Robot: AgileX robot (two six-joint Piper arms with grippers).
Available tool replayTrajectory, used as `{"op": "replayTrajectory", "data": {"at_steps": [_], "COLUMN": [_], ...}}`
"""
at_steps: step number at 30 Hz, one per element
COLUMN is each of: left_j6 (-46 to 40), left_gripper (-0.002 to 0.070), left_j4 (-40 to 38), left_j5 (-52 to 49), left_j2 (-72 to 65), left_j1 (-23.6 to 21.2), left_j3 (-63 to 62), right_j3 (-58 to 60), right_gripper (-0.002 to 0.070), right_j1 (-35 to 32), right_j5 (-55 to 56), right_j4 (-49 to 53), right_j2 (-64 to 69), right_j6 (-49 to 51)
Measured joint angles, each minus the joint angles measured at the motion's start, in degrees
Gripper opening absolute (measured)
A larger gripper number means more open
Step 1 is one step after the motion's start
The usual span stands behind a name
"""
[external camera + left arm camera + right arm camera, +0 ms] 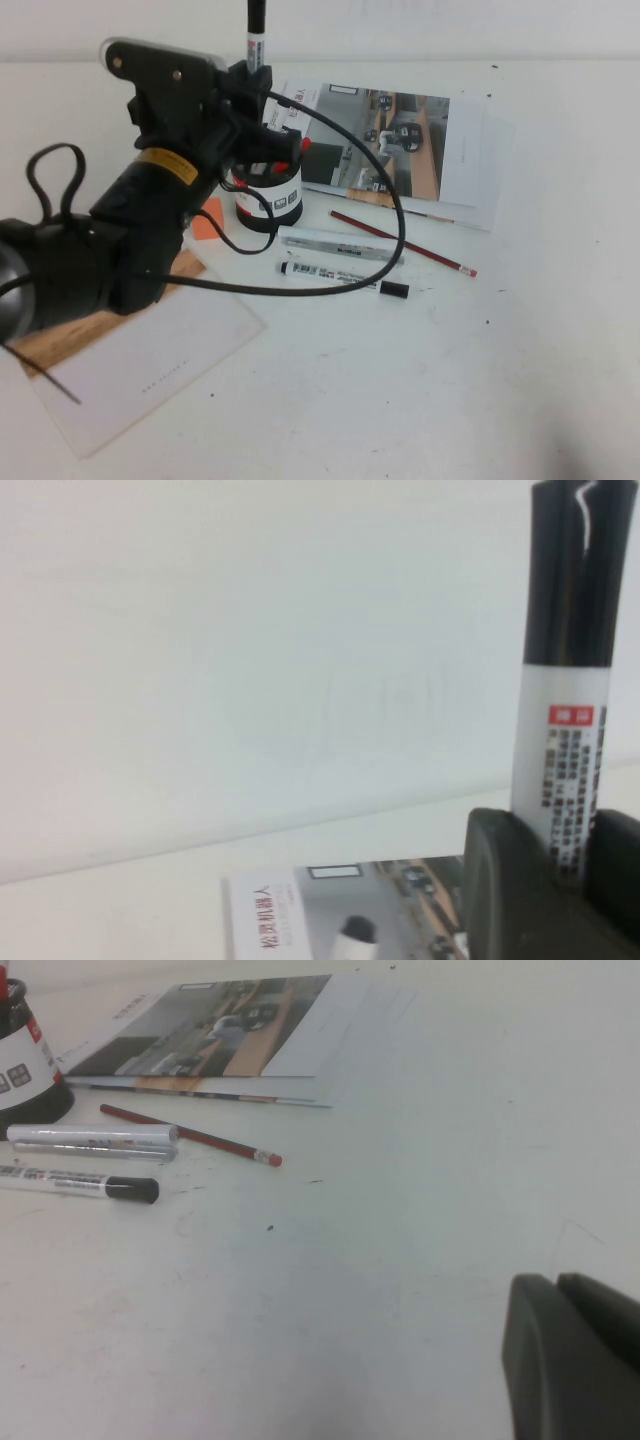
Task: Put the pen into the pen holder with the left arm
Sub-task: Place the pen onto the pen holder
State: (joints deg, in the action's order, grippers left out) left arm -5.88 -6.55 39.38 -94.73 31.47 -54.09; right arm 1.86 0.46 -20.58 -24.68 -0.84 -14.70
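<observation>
Held: smooth white-barrelled pen, upright, clamped in my left gripper above the round pen holder; my right gripper, fingers together, over bare table.

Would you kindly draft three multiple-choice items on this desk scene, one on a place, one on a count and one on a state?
1. Where is the left gripper?
A. Above the pen holder
B. Over the red pencil
C. On the booklet

2. How many writing tools lie flat on the table?
A. One
B. Three
C. Five

3. How is the pen in the left gripper oriented?
A. Flat
B. Upright, cap up
C. Cap pointing down

Answers:
1 A, the gripper hangs over the pen cup.
2 B, grey marker, white marker and pencil lie there.
3 B, the black cap points up in the left wrist view.

The right gripper sits shut, low over bare table.
</observation>
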Motion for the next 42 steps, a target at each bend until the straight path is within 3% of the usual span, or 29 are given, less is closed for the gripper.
{"op": "replayTrajectory", "data": {"at_steps": [13, 42], "left_j6": [5.9, 11.1], "left_gripper": [0.0104, 0.0104], "left_j4": [3.8, 11.5], "left_j5": [6.8, 9.0], "left_j2": [-12.2, -17.5], "left_j1": [-5.9, -6.0], "left_j3": [-2.3, -7.5], "right_j3": [0.0, 0.0], "right_gripper": [-0.0022, -0.0022], "right_j1": [0.0, 0.0], "right_j5": [0.0, 0.0], "right_j4": [0.0, 0.0], "right_j2": [0.0, 0.0], "right_j6": [0.0, 0.0]}}
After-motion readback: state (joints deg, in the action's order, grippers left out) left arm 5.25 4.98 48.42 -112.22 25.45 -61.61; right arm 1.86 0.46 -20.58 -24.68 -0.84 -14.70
